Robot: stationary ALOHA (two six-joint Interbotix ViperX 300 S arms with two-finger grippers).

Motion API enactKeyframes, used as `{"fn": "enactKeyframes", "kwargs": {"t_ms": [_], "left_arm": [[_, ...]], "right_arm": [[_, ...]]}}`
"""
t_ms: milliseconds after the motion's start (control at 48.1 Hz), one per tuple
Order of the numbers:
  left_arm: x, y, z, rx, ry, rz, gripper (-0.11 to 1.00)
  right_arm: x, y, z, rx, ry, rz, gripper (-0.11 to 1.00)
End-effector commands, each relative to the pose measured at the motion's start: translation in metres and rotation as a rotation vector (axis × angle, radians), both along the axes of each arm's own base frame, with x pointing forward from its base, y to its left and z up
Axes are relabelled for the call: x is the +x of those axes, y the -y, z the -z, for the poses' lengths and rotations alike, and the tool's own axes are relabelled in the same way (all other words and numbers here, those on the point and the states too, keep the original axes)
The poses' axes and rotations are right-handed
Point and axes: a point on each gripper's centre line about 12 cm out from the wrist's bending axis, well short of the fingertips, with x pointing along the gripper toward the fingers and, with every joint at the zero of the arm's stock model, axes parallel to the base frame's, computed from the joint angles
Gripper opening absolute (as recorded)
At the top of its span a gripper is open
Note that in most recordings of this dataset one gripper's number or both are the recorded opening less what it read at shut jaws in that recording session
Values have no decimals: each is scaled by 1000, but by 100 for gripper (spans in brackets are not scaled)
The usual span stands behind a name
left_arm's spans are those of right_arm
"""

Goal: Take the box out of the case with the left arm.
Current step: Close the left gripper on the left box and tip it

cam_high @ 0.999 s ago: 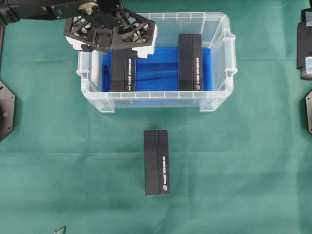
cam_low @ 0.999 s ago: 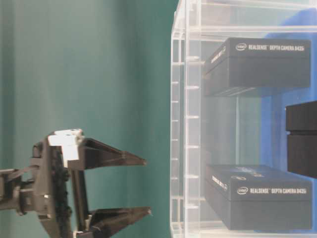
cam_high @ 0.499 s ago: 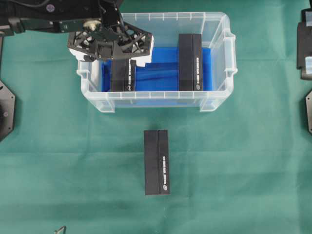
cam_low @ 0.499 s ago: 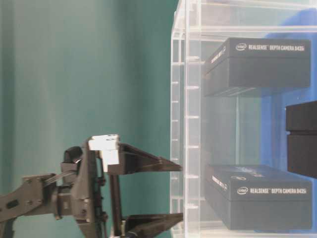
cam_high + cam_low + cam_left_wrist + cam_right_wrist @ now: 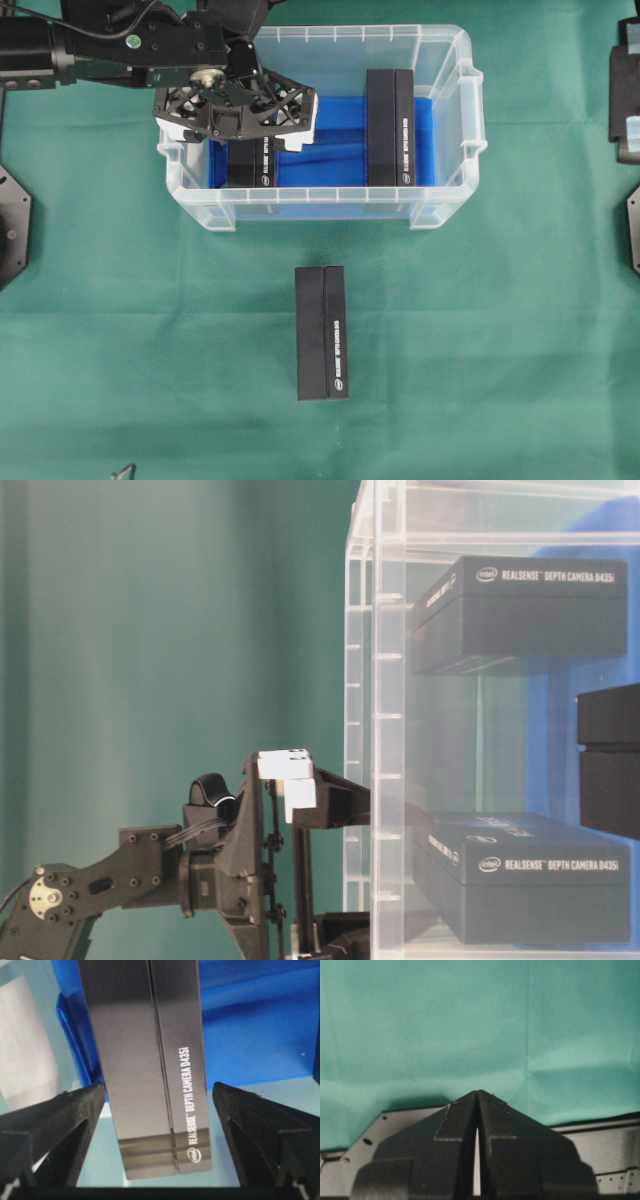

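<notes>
The clear case holds two black boxes on its blue sheet. One box stands at the left end, another right of the middle. My left gripper hangs open over the left box's middle. In the left wrist view that box lies between my left gripper's spread fingers, with a gap on each side. The table-level view shows the left gripper entering the case wall. My right gripper is shut over the green cloth, holding nothing.
A third black box lies on the green cloth in front of the case. Black arm bases sit at the left edge and the right edge. The left arm stretches along the back left.
My left gripper has come almost straight down, so its open fingers now straddle the left box. The boxes and the case have not moved.
</notes>
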Motion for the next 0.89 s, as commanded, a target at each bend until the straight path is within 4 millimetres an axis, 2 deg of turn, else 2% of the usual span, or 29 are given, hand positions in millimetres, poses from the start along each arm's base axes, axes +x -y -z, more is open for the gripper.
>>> {"fn": "enactKeyframes", "kwargs": {"t_ms": [0, 541, 874], "left_arm": [[0, -1, -8, 11, 27, 3, 85], [8, -3, 14, 9, 36, -3, 85], [9, -3, 18, 8, 33, -4, 85]], "right_arm": [[1, 0, -4, -1, 16, 0, 0], [1, 0, -4, -1, 17, -1, 0], [1, 0, -4, -1, 16, 0, 0]]}}
